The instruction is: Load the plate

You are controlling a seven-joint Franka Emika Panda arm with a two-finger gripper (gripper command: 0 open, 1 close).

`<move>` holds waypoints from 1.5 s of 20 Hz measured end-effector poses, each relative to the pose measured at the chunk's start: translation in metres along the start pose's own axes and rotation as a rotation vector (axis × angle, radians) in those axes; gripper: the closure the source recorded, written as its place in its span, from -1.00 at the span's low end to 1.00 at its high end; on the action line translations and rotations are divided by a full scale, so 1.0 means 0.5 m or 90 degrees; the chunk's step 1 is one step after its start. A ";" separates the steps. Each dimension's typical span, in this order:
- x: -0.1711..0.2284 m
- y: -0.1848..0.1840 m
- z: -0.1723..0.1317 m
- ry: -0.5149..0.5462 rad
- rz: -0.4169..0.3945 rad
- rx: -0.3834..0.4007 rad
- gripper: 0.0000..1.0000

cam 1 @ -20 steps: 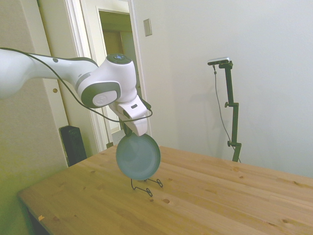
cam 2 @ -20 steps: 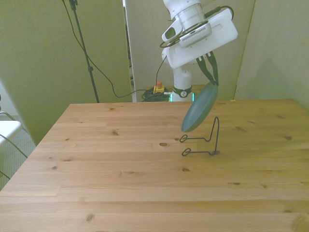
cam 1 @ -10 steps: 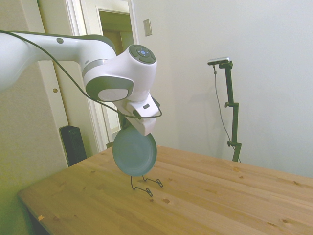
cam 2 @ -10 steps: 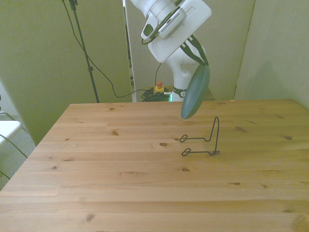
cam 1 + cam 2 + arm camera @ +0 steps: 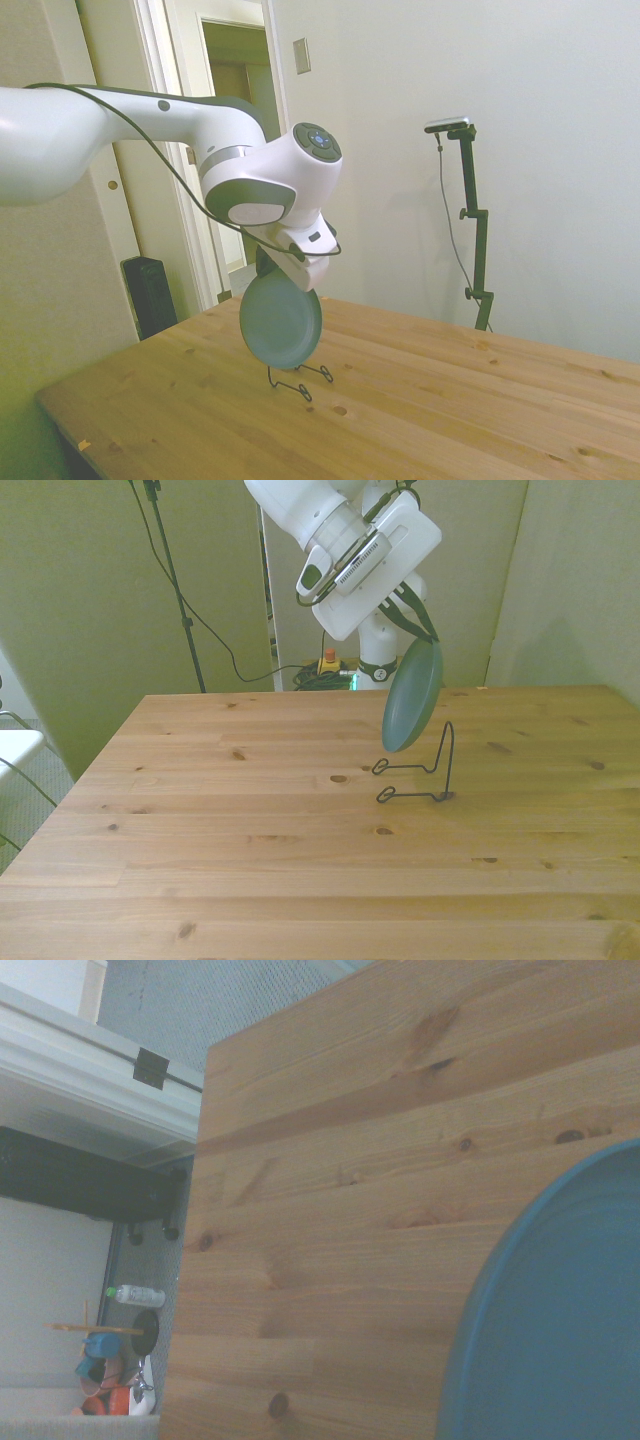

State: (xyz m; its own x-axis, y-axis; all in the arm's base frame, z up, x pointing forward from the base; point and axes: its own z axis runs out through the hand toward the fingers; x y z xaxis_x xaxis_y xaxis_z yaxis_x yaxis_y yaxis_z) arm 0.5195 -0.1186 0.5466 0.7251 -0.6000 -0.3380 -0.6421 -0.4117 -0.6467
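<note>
The white arm (image 5: 120, 125) reaches out level, its wrist tilted downward. The pincer (image 5: 428, 632) hangs below, its dark fingers clamped on the plate (image 5: 412, 696) rim.

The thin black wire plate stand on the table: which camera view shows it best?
The front view: the black wire stand shows whole, upright back and two looped feet. In the side view the round teal plate hides its upper part. The wrist view misses it.

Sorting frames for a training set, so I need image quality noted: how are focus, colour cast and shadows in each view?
Side view: fairly sharp, with a yellow-green cast toward the picture's left; the plate reads clearly. Front view: evenly lit, the wire stand crisp, with faint shadows on the table. Wrist view: soft and bluish, and the plate's rim is blurred.
</note>
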 end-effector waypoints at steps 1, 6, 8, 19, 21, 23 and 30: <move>0.002 0.002 0.002 -0.001 -0.001 0.000 1.00; 0.022 0.013 0.024 -0.012 -0.002 0.000 1.00; 0.029 0.017 0.032 -0.016 -0.003 -0.002 1.00; 0.058 0.032 0.077 -0.032 -0.016 -0.002 1.00; 0.061 0.033 0.083 -0.040 -0.019 0.006 1.00; 0.063 0.037 0.085 -0.050 -0.022 0.015 1.00; 0.075 0.057 0.065 -0.066 -0.032 0.051 1.00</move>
State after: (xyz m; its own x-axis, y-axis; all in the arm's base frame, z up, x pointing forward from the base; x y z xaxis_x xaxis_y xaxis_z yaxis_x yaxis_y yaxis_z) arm 0.5365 -0.1304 0.4933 0.7805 -0.5041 -0.3698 -0.5851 -0.3806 -0.7161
